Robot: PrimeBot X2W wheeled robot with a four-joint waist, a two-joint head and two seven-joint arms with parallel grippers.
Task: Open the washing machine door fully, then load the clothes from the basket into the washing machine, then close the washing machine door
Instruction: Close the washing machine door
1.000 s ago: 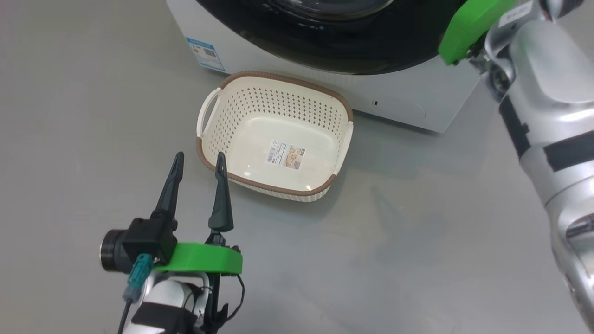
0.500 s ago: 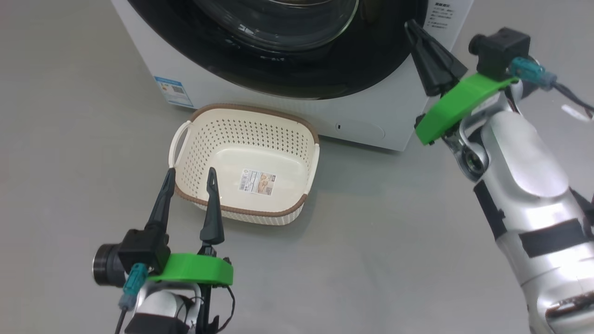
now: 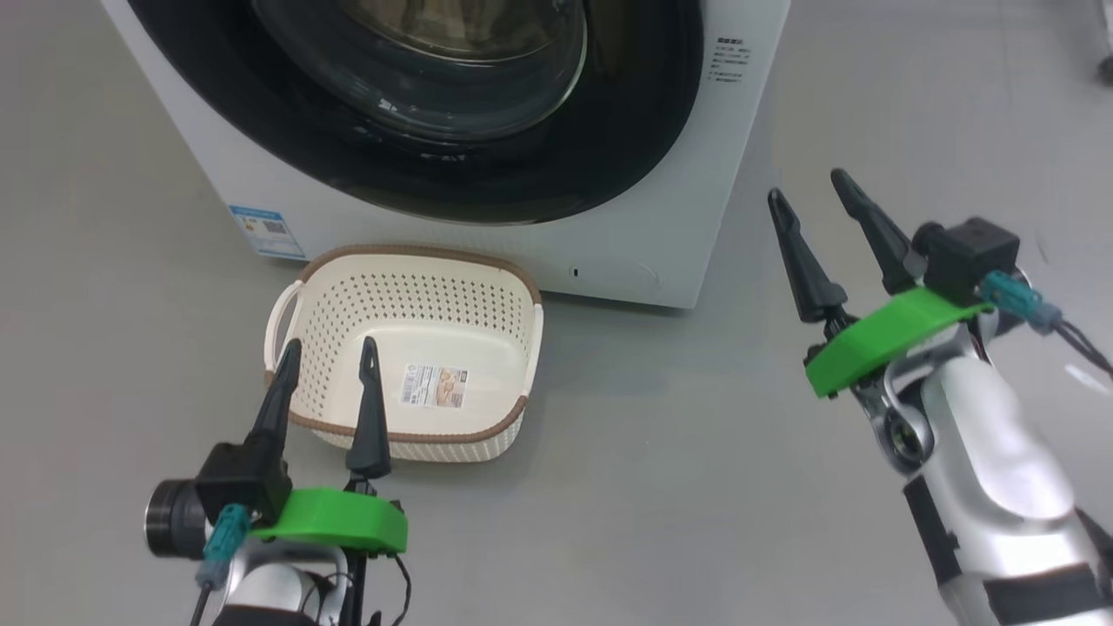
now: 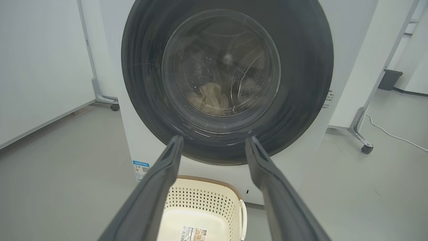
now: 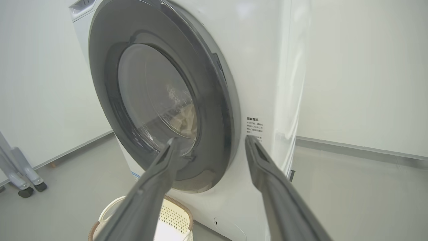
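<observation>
1. On the grey floor (image 3: 661, 452), the small rectangular cream plastic basket (image 3: 435, 296) with a brown woven-look rim stands just in front of the big white front-loading washing machine (image 3: 678, 217).
2. The large round glossy black washing machine door (image 3: 626, 130) sits closed against the machine front.
3. Behind its glass window (image 4: 220, 63), the pale cream-yellow fabric clothes (image 4: 209, 98) lie in the steel drum.
4. The left claw (image 3: 330, 343) hovers at the basket's near rim, fingers apart.
5. The right claw (image 3: 807, 184) hangs to the right of the machine, fingers apart.

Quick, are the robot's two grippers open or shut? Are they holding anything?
Left gripper: open, holding nothing.
Right gripper: open, holding nothing.
</observation>
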